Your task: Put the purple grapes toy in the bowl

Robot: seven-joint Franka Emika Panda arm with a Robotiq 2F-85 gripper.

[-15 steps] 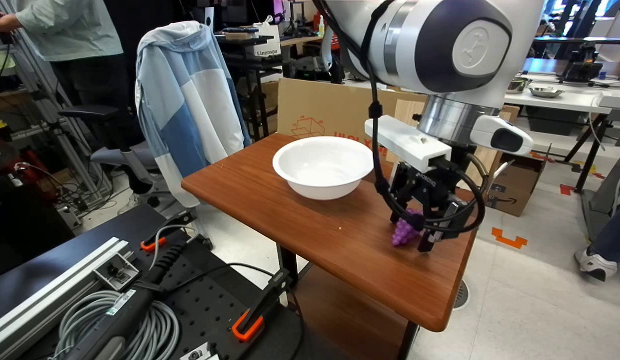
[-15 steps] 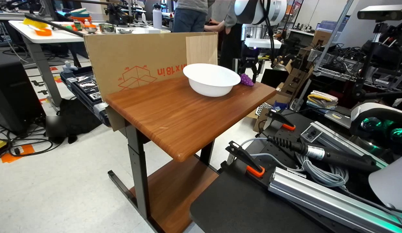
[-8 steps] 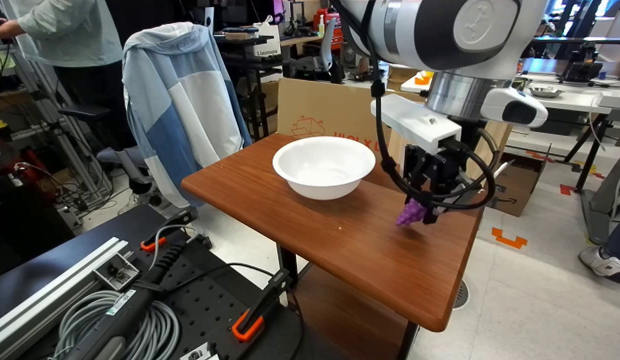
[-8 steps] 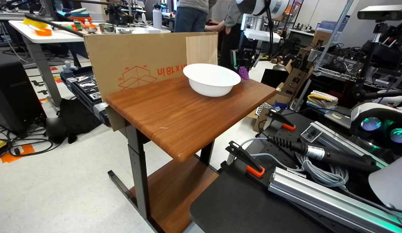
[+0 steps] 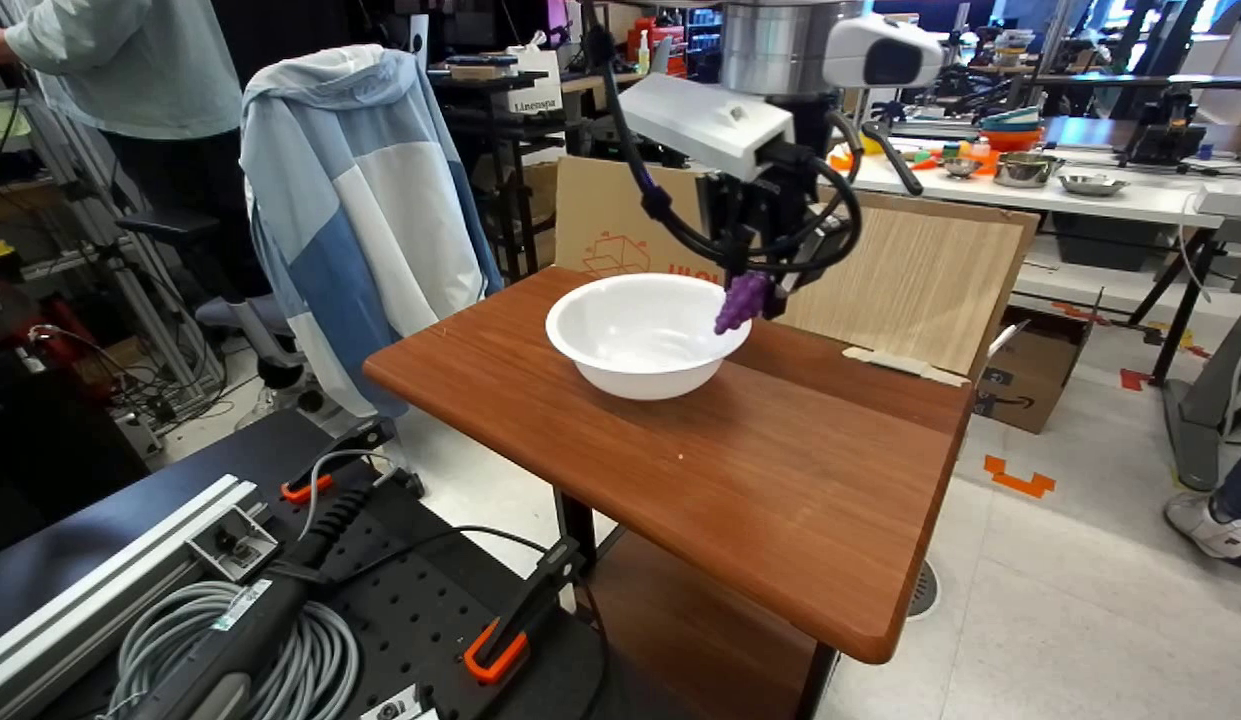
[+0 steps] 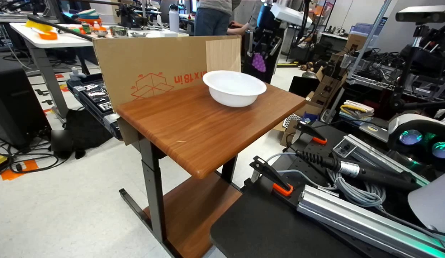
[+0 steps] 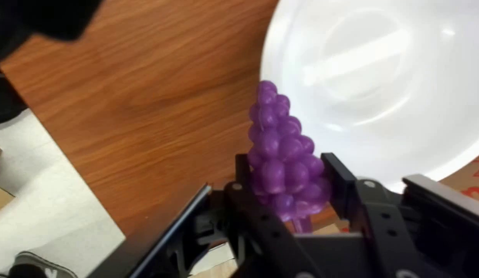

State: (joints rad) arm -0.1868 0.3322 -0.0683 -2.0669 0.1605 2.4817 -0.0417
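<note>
Holding: one gripper, clamped on purple grapes toy, aloft near white bowl; best centred over it, lowered, then loosed.

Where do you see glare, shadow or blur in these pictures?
Wrist view: a bright streak of glare inside the white bowl, the dark shape at upper left blurred, the purple grapes toy fairly sharp; in an exterior view, a soft shadow on the wooden table by the bowl; in an exterior view, a blurred gray square at left.
</note>
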